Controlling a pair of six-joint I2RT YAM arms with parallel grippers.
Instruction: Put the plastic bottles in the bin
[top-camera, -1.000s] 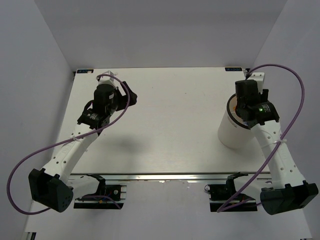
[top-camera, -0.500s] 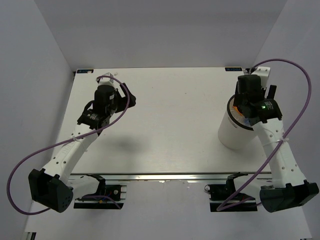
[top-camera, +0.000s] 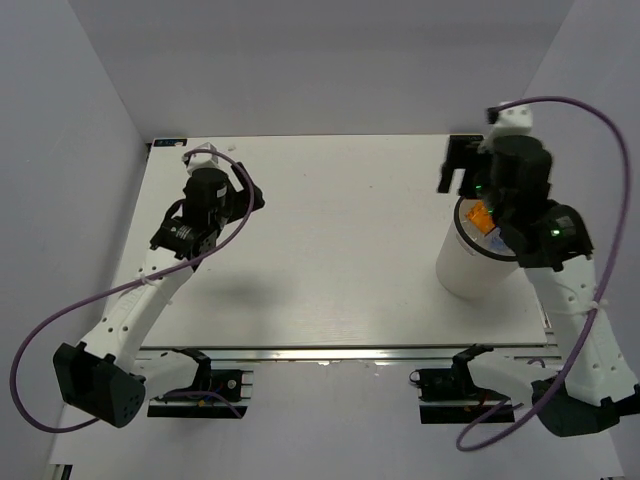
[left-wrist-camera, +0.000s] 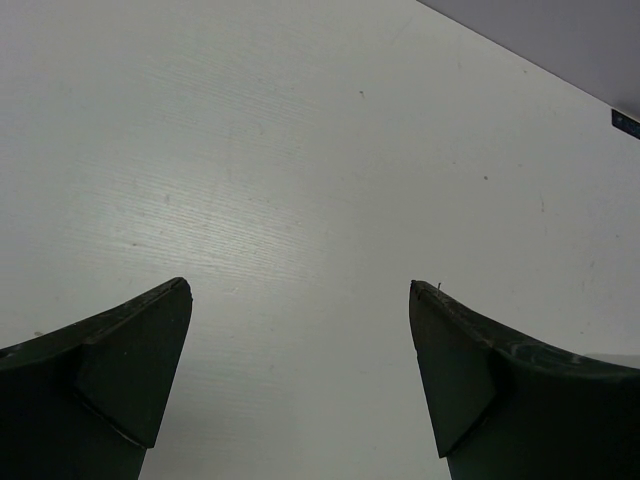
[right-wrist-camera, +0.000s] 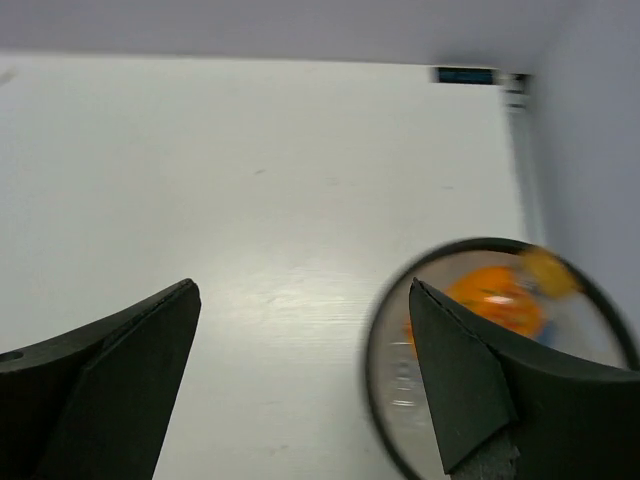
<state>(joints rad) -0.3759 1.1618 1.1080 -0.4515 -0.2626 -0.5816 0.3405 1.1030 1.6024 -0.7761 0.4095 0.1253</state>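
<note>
The bin (top-camera: 463, 270), a white bucket with a thin black rim, stands at the table's right side. An orange bottle (top-camera: 482, 213) lies inside it, beside something clear and bluish that is too blurred to name. In the right wrist view the orange bottle (right-wrist-camera: 495, 300) shows inside the bin's rim (right-wrist-camera: 372, 356). My right gripper (top-camera: 468, 175) hangs open and empty above the bin's far left edge. From its wrist camera the right gripper (right-wrist-camera: 302, 287) sits mostly over bare table. My left gripper (top-camera: 250, 190) is open and empty over the far left of the table (left-wrist-camera: 300, 150).
Grey walls close in the white table (top-camera: 340, 250) on three sides. The right arm's purple cable (top-camera: 600, 130) loops high near the right wall. A metal rail (top-camera: 340, 350) runs along the near edge.
My right gripper opened over the bin, then rose and shifted toward the far left of its rim. The orange bottle now shows in the bin. The left arm barely moved.
</note>
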